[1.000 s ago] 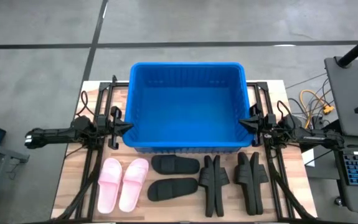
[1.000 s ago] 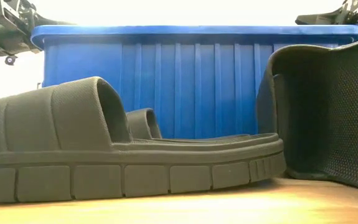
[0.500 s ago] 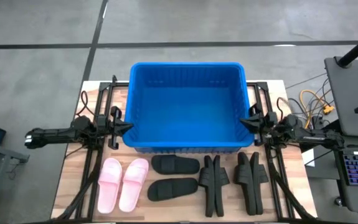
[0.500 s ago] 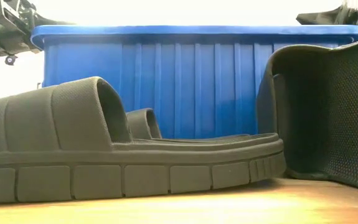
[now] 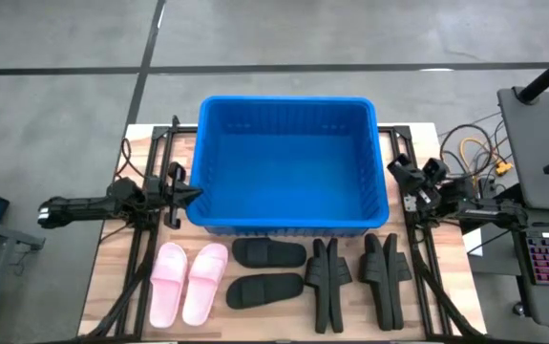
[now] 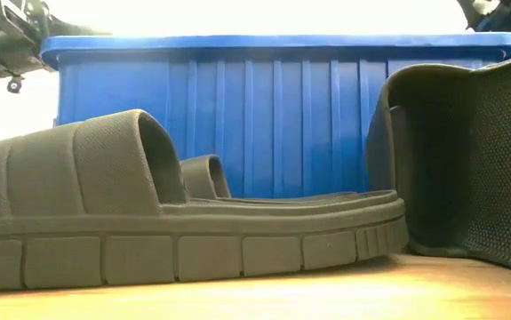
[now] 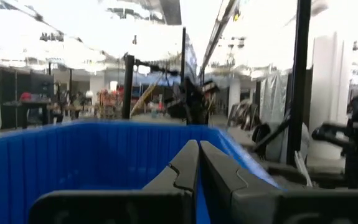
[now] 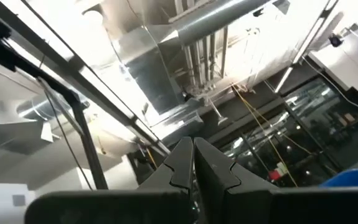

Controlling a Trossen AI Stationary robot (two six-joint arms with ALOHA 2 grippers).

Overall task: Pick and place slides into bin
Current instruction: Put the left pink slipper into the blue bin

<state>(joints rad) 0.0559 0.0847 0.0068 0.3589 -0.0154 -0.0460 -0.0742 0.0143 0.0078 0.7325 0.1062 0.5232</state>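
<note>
Blue bin [image 5: 288,119] sits mid-tabletop, slides [image 5: 284,277] lined up in front of it; left gripper [image 5: 196,194] and right gripper [image 5: 395,169] flank it, jaws together, empty

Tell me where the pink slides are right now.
In the high view the pink slides lie side by side at the table's front left, just in front of the bin's left corner, with a black slide to their right.

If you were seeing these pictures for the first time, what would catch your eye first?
The big bright blue bin fills the middle of the table. In front of it the slides lie in a row: a pale pink pair on the left, and black slides beside them.
</note>
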